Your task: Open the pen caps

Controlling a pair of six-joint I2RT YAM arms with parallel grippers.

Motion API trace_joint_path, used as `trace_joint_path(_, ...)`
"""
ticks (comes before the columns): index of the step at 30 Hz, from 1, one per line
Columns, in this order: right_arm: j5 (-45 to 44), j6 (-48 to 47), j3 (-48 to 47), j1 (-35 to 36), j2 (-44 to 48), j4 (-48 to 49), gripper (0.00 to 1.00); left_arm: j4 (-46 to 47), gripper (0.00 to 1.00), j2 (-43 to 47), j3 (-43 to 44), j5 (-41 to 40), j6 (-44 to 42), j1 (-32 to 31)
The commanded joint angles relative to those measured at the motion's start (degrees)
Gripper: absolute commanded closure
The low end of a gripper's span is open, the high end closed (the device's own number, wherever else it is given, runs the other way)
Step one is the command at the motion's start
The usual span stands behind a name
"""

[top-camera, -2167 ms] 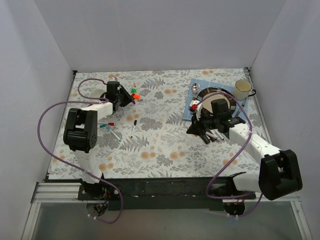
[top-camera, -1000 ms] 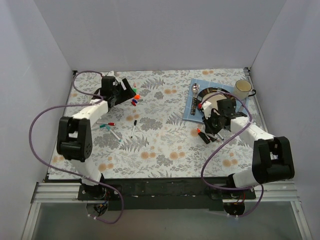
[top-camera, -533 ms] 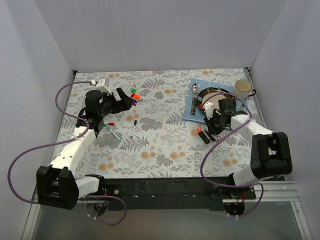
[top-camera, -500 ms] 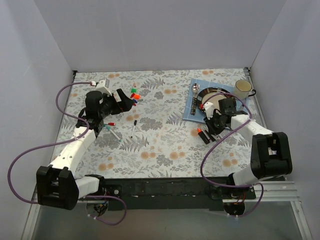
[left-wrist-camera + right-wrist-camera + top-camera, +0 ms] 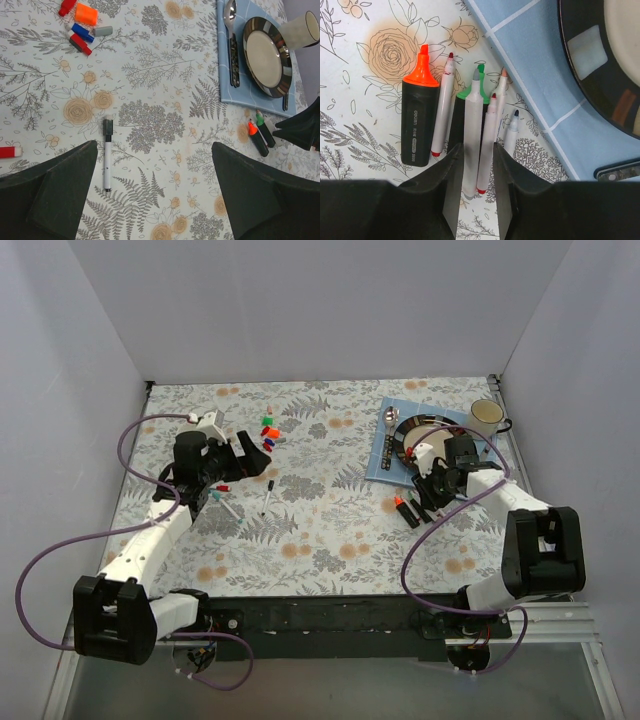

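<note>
Beside the blue placemat (image 5: 382, 462) on the right, a row of pens (image 5: 442, 105) lies side by side with the writing tips bare. It includes an orange highlighter (image 5: 416, 122) and several white barrels. No caps show on this group, so it reads as done. A cluster of loose pen caps (image 5: 81, 32) in red, orange, blue and grey lies left of centre toward the back of the floral tablecloth (image 5: 160, 65), well apart from that row.

Remaining work, as judged from these views:
- A slim marker (image 5: 106, 162) lies left of centre with a dark end; whether that end is a cap cannot be told.
- Two more short pieces with red and teal ends (image 5: 222, 493) lie near the left arm, too small to class as capped or bare.

On this evidence the task is mostly complete, with the left-side pens to be checked.

Right gripper (image 5: 478, 157): jaws parted only narrowly, straddling a grey-tipped white marker (image 5: 472, 135) and the near end of the red-tipped one beside it. Firm contact cannot be confirmed.

Left gripper (image 5: 153, 147): jaws spread wide, holding nothing, above the slim marker.
</note>
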State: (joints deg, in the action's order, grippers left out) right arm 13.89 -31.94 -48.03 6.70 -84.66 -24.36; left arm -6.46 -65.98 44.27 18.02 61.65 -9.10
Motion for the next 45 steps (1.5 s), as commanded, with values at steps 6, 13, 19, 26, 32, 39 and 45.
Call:
trace_joint_path(6,1.58,-1.01,-2.33,-0.37,4.06,-1.22,0.57,-2.32,0.04,1.73,-3.13,3.87,-0.57,-0.12)
trace_joint_path(13,10.87,-3.29,-1.63,-0.37,9.95,-1.83,0.55,-9.27,0.16,-5.82,0.80,-8.32,-1.70,-7.59)
trace_joint_path(19,18.70,-5.32,0.04,0.33,16.01,-0.78,0.55,-16.47,0.31,-19.79,10.29,-21.67,-6.45,-12.95)
trace_joint_path(26,21.27,-5.41,0.83,0.86,18.04,-0.43,0.56,-20.78,0.50,-32.01,19.97,-26.28,-9.09,-13.75)
trace_joint_path(32,21.88,-5.50,0.83,1.56,18.48,-0.69,0.56,-24.65,0.64,-38.87,26.92,-25.58,-9.97,-14.01)
trace_joint_path(39,22.06,-5.59,0.92,1.74,18.92,-0.78,0.56,-26.06,0.68,-40.98,27.89,-26.28,-10.32,-14.45)
trace_joint_path(45,22.41,-5.59,0.83,1.83,19.01,-0.87,0.56,-26.50,0.76,-42.66,29.56,-26.02,-10.41,-14.98)
